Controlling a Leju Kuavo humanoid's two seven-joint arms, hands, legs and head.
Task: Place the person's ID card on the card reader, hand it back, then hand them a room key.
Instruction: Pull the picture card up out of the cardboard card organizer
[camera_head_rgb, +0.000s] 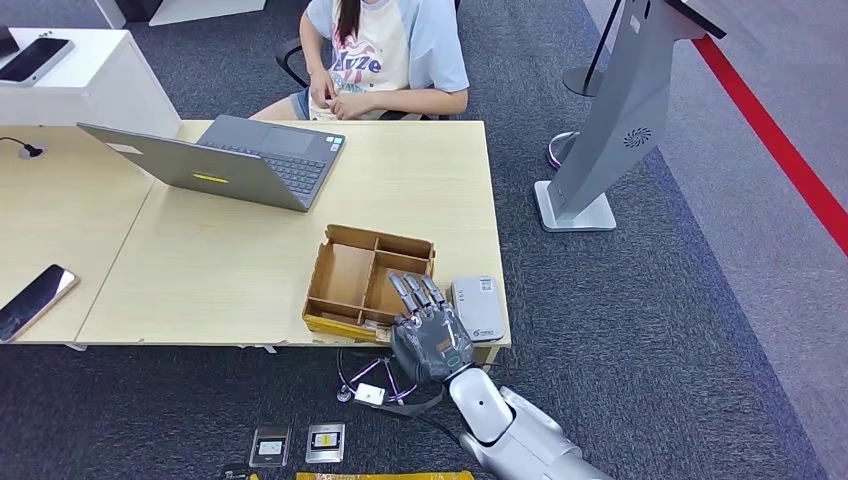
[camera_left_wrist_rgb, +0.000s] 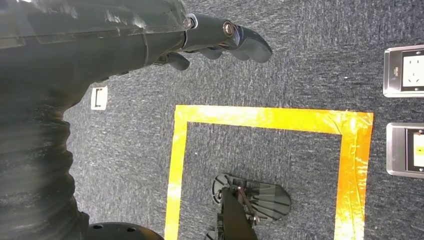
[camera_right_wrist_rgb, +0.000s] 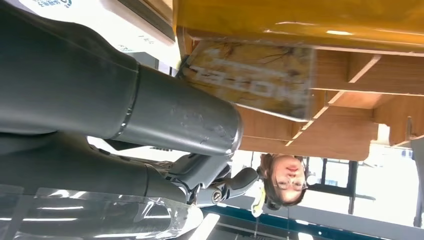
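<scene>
A grey laptop (camera_head_rgb: 238, 158) sits open on the light wooden table (camera_head_rgb: 220, 270), its screen tilted well back. A phone (camera_head_rgb: 35, 300) lies near the table's left edge, and another phone (camera_head_rgb: 33, 58) rests on a white stand (camera_head_rgb: 95, 85) behind. On the dark carpet (camera_head_rgb: 640, 330) stands a grey kiosk base (camera_head_rgb: 600, 150), with a red line (camera_head_rgb: 775, 140) beyond it. Below the table lie two floor sockets (camera_head_rgb: 300, 443) — probably — and yellow tape (camera_left_wrist_rgb: 265, 117).
</scene>
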